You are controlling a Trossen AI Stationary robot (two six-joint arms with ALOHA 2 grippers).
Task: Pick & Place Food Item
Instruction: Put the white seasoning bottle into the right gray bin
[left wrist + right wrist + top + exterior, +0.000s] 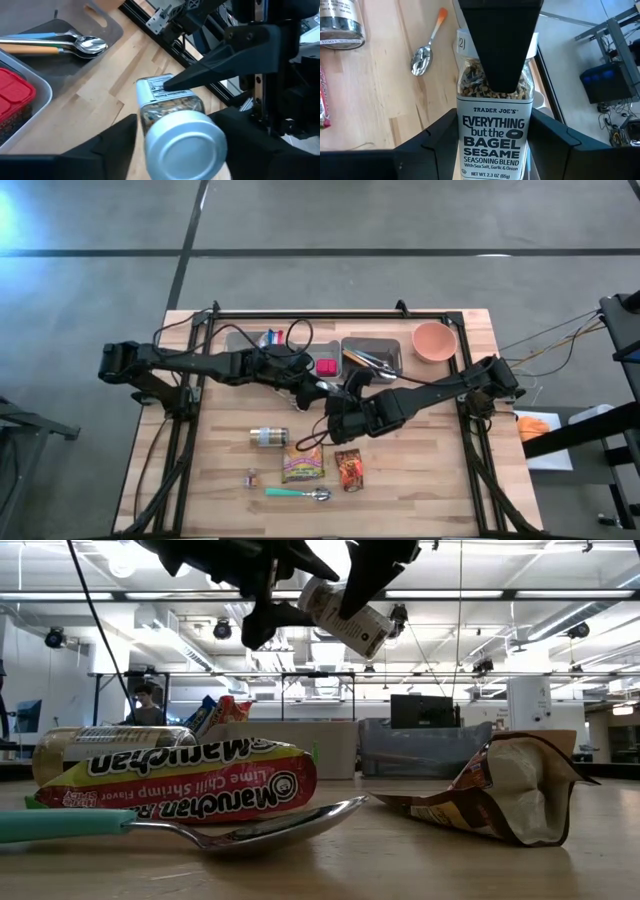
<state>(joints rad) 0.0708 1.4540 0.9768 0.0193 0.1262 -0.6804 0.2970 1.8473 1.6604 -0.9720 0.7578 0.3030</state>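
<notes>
Above wooden table (420, 480), right claw (495, 150) clamped on seasoning jar (494, 135), left claw (175, 150) apart.

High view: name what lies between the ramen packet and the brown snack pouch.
Nothing; in the high view, bare wood separates the red-and-yellow Maruchan ramen packet from the brown foil snack pouch.

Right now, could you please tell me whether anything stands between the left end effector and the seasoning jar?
Nothing visible does. The right end effector holds the seasoning jar up in the air above the table, and the left end effector sits right at the jar's silver lid, with nothing in between.
</notes>
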